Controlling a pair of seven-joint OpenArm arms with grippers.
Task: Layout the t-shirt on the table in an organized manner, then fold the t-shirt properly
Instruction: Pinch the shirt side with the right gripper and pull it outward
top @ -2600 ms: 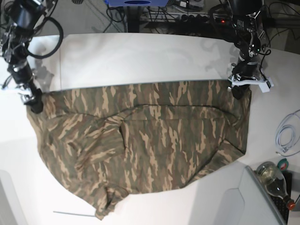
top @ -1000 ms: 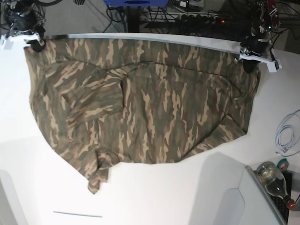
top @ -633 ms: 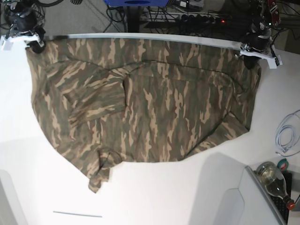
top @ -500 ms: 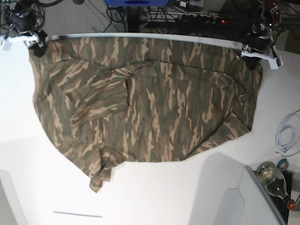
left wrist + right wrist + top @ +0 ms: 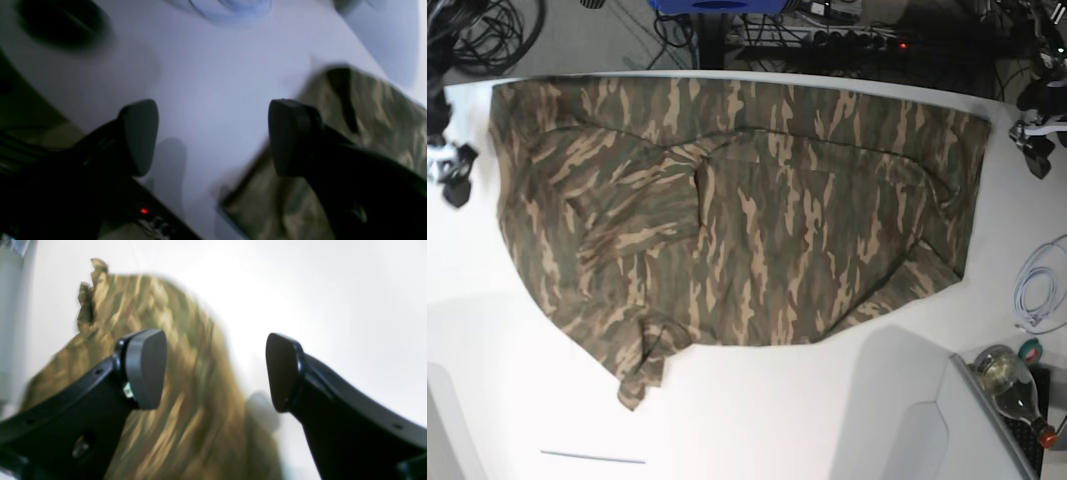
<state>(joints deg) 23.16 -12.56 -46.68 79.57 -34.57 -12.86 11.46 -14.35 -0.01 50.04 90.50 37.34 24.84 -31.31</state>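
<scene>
The camouflage t-shirt lies spread over the white table, its far hem along the table's back edge. A bunched sleeve sticks out at the near left. My right gripper hovers just off the shirt's left edge. In the right wrist view it stands open and empty, with the shirt under its left finger. My left gripper hangs beside the shirt's far right corner. In the left wrist view it is open over bare table, the shirt's corner lying beside its right finger.
A coiled white cable, a glass bottle and a tape roll sit at the right edge. A grey panel stands at the near right. A thin grey line marks the near left. Cables and a power strip lie behind the table.
Both grippers opened and let go of the shirt's far corners, then drew outward and nearer. The shirt has settled flat with its hem at the back edge.
</scene>
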